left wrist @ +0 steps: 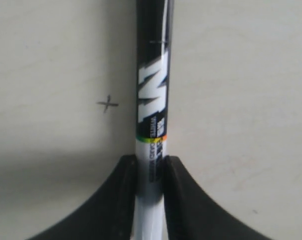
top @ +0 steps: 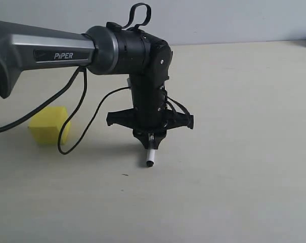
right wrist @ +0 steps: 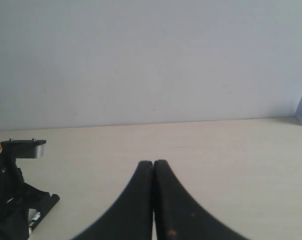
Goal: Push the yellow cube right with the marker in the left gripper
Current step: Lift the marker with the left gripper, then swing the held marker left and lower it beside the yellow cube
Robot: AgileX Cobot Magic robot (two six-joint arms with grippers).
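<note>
The left gripper [top: 151, 137] has its fingers [left wrist: 116, 200] closed narrowly on the marker [top: 150, 154], pinching the white barrel from both sides. The right gripper [right wrist: 153, 165] has its fingers [right wrist: 136, 200] pressed flat together with nothing between them.

From the exterior view, the marker lies below the claw with its long axis close to level. Its dark near end points along the bench [top: 233, 177] toward the camera; I can't tell whether it actually touches. The yellow cube [top: 49, 125] sits on the bench well apart from the marker, off to the left, and a loop of black cable [top: 82, 116] crosses in front of its right edge.

The cube shows only in that view. The left wrist view instead looks down on the marker [left wrist: 151, 100], showing the black printed label with white lettering and a thin coloured band where the white barrel begins. A small pencilled cross [left wrist: 107, 104] is on the bench beside it. The right wrist view shows bare bench and a pale wall [right wrist: 151, 60].
</note>
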